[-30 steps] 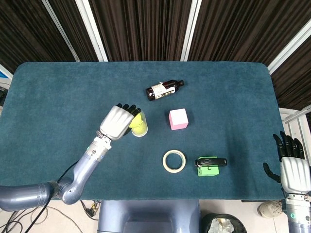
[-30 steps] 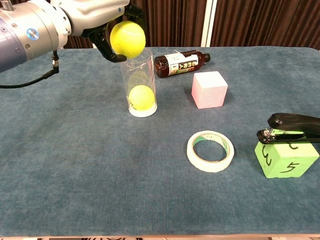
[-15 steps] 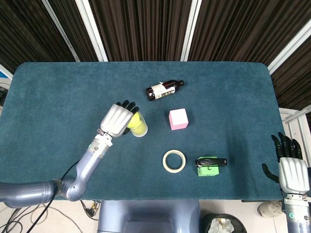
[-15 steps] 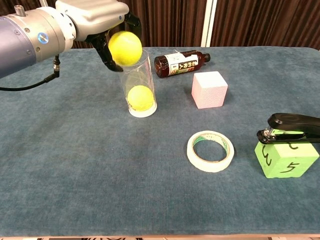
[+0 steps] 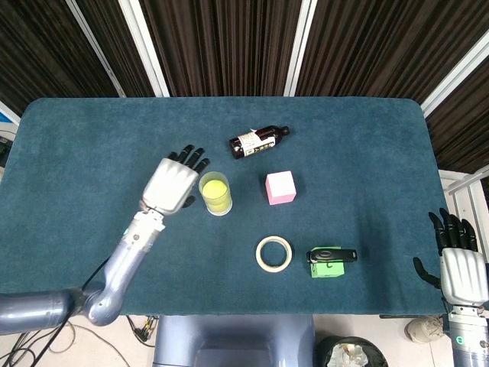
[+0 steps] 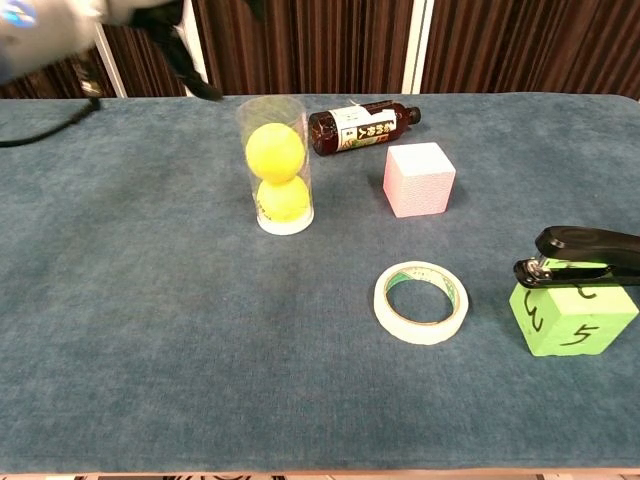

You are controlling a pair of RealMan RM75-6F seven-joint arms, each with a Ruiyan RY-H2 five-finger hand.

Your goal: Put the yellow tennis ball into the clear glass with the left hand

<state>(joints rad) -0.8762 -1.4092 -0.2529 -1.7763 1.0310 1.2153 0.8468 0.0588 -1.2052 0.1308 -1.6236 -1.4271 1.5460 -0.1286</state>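
The clear glass (image 6: 277,160) stands upright on the blue table, left of centre. A yellow tennis ball (image 6: 275,152) sits inside it on top of a second yellow ball (image 6: 284,199). From above, the glass (image 5: 215,192) shows yellow inside. My left hand (image 5: 171,184) hovers just left of the glass, fingers spread, holding nothing; in the chest view it is a blur at the top left (image 6: 60,25). My right hand (image 5: 461,271) rests off the table's right front corner, fingers apart and empty.
A brown bottle (image 5: 258,141) lies on its side behind the glass. A pink cube (image 5: 280,187) sits to the glass's right. Nearer the front are a tape roll (image 5: 273,253) and a black stapler on a green block (image 5: 330,261).
My left hand let go of the ball, which dropped into the glass onto the other ball. The hand then drew back to the left and opened. The right hand stayed still.
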